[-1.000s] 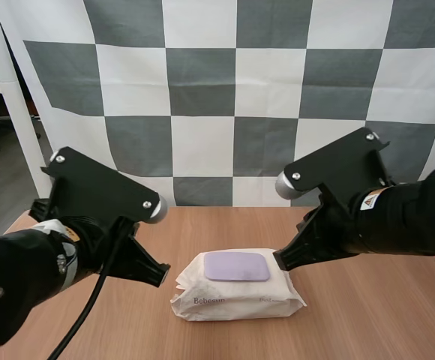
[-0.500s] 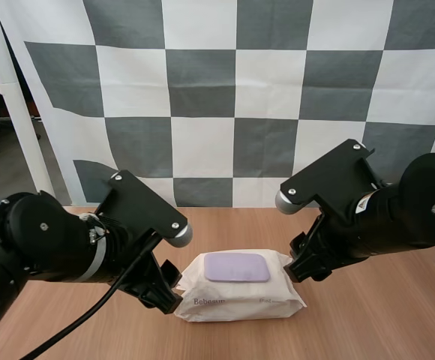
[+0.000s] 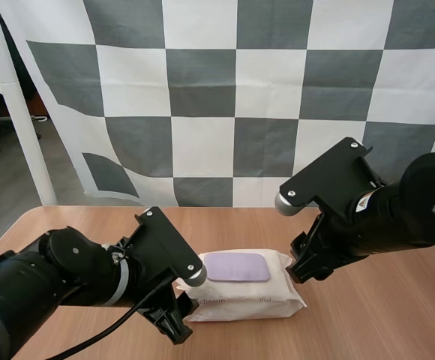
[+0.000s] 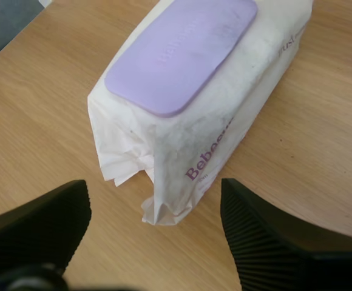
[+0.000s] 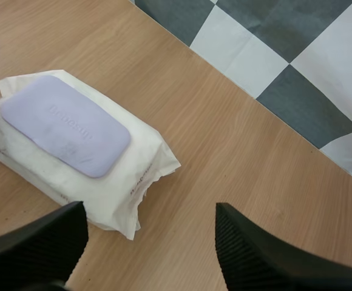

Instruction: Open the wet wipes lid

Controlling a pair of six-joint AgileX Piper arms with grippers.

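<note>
Since the earlier frames, the left arm has dropped low and swung in toward the pack (image 3: 277,291), so the left end effector (image 4: 153,201) now sits at the pack's left end. The right arm has barely shifted over the last half second. The left end effector's two fingers (image 4: 42,224) stand well apart with their ribbed inner faces turned to each other. The pack's crimped end lies in the gap between their tips, and I cannot tell whether either finger touches it. The right end effector (image 5: 148,218) is spread too, gripping nothing. It hangs just off the pack's right end, over bare counter (image 3: 375,315), with one finger near the pack's corner.

The pack lies flat on the wooden counter between the two arms, its long side across the high view. Its lilac lid (image 3: 236,266) is shut, flat against the white wrapper's top face. Purple lettering runs along the pack's near side.
</note>
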